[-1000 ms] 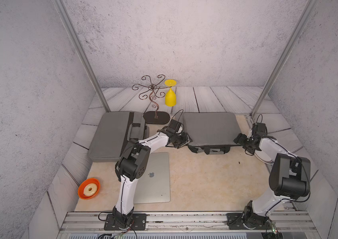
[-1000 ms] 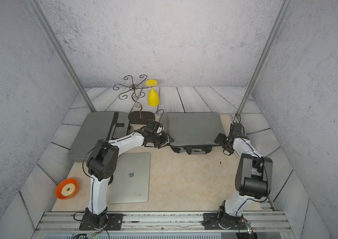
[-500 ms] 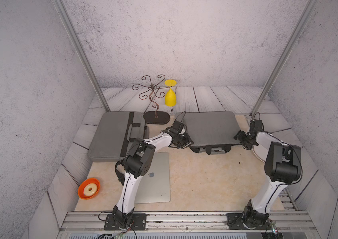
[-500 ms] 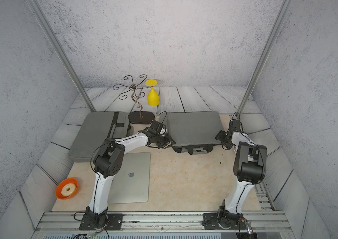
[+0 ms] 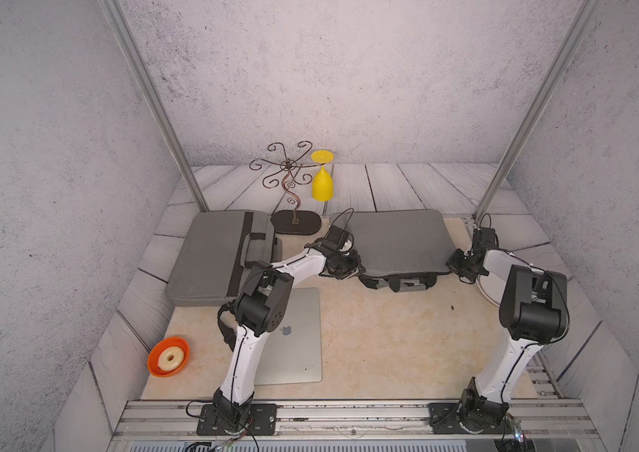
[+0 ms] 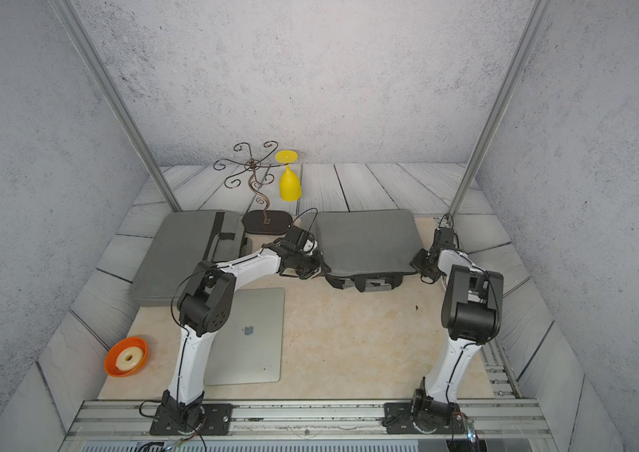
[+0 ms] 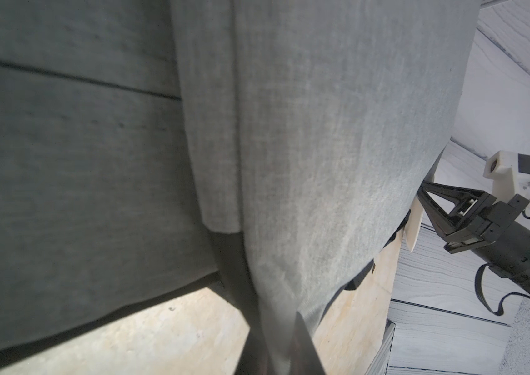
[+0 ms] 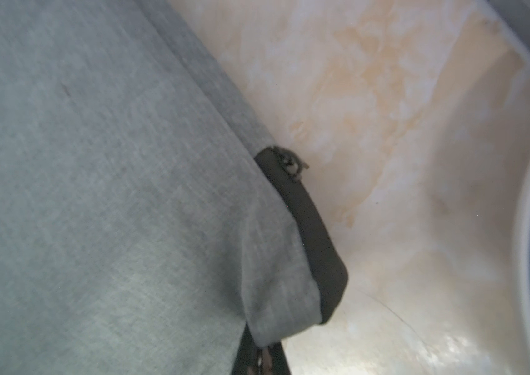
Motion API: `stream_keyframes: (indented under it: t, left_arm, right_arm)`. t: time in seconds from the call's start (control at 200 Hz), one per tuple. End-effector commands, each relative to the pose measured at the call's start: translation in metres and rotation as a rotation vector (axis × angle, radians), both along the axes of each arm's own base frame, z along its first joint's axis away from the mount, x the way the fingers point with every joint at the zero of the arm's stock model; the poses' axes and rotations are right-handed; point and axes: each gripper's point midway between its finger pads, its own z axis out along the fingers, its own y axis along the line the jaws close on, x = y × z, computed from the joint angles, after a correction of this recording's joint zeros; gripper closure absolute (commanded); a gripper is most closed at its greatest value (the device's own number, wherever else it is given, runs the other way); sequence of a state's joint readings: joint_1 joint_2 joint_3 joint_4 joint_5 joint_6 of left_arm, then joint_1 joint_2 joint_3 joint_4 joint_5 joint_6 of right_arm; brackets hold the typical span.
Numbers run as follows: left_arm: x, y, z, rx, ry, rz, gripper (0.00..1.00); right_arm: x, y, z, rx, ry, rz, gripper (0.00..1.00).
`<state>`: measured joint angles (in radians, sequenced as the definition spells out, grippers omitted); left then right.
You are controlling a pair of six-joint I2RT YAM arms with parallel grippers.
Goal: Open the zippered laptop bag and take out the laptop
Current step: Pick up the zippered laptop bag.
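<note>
Your left fingers point(image 7: 306, 354) and right fingers point(image 8: 244, 357) are both clamped on the near corners of the laptop bag point(image 5: 392, 242). It lies crosswise between them, with the zipper pull point(image 8: 289, 162) nearer the right ones.

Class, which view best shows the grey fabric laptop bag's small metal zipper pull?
Right wrist view: the zipper pull is close-up at a corner of the bag. Both top views leave it too small; the left wrist view misses it.

Centre of mat point(image 5: 388, 336) free — laptop point(image 5: 302, 352), wire stand point(image 5: 296, 223) crowd left side
</note>
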<state>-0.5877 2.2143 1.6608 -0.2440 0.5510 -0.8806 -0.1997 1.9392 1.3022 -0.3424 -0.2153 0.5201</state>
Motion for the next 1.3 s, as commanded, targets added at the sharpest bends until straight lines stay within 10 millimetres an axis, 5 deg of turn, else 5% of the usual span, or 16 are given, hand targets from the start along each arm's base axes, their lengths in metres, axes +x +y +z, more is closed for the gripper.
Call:
stream_keyframes:
  t: [0.0,0.305,0.671,1.061,1.296]
  left_arm:
    - [-0.004,-0.008,0.022,-0.014,-0.056,-0.065,1.0]
    - [0.001,0.005,0.066,0.058,-0.186,-0.123,1.0]
    - [0.001,0.051,0.084,0.136,-0.225,-0.103,1.0]
    - [-0.005,0.121,0.067,0.242,-0.185,-0.05,1.0]
    - [-0.012,0.163,0.052,0.295,-0.155,0.007,1.0]
  right_arm:
    - [-0.003,0.011,-0.012,0.014,0.017,0.055,1.0]
    - [-0.007,0.029,0.058,0.06,-0.118,0.106,1.0]
    - [-0.048,0.07,0.09,0.108,-0.162,0.162,1.0]
    - [-0.098,0.15,0.072,0.172,-0.097,0.265,1.0]
    - [-0.112,0.17,0.049,0.162,-0.053,0.301,1.0]
